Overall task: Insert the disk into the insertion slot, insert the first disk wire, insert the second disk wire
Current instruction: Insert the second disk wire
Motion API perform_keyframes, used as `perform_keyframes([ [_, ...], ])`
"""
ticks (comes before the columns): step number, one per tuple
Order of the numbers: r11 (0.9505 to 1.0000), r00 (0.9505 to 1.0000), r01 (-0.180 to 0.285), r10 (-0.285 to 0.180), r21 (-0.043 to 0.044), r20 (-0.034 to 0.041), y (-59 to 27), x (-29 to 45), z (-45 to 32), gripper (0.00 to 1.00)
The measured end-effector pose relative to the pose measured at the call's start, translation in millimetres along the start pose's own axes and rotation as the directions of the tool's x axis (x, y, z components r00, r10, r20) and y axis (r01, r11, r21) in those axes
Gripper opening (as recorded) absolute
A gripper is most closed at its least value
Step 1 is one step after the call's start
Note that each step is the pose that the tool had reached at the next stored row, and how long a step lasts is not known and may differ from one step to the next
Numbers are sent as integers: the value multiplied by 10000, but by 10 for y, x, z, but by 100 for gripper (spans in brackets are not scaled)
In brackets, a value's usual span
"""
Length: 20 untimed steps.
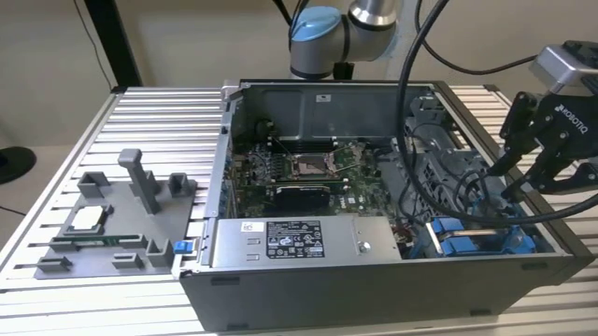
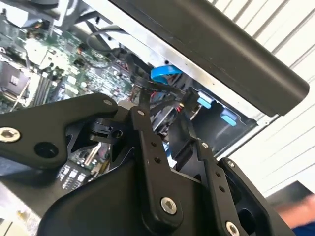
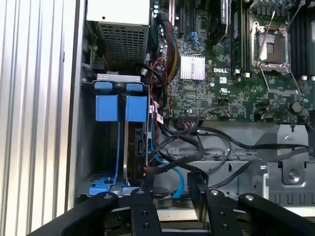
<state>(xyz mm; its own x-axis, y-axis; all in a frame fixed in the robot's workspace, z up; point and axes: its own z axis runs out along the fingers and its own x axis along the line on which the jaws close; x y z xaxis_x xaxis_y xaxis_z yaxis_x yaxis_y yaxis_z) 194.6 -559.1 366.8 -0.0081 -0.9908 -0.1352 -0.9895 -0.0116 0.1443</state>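
The disk stands on edge inside the insertion slot, with blue carrier tabs at its end. In the exterior view the slot sits in the open case's corner, at that view's right. My gripper hovers open just above that corner, with nothing between its fingers. In the first wrist view the gripper hangs over a thin blue cable and black cables that run right beside the disk. In the second wrist view the gripper points at those cables.
The open computer case holds a motherboard and a grey labelled power-supply box. Thick black arm cables hang across the case. A grey fixture stands on the ribbed table at the exterior view's left.
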Motion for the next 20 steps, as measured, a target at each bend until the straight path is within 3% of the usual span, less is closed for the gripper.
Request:
perform_keyframes([
  [2,10000,10000,11,-11,-31,91,-2,30,-21,100],
  [5,10000,9999,4,-3,-95,103,5,61,-92,100],
  [9,9999,9999,9,-8,-113,150,14,107,-180,100],
  [12,9999,9996,25,-22,-113,264,5,160,-189,100],
  [17,9999,9981,81,-74,-114,606,-12,248,-198,100],
  [20,9999,9979,94,-87,-115,644,-21,278,-186,100],
])
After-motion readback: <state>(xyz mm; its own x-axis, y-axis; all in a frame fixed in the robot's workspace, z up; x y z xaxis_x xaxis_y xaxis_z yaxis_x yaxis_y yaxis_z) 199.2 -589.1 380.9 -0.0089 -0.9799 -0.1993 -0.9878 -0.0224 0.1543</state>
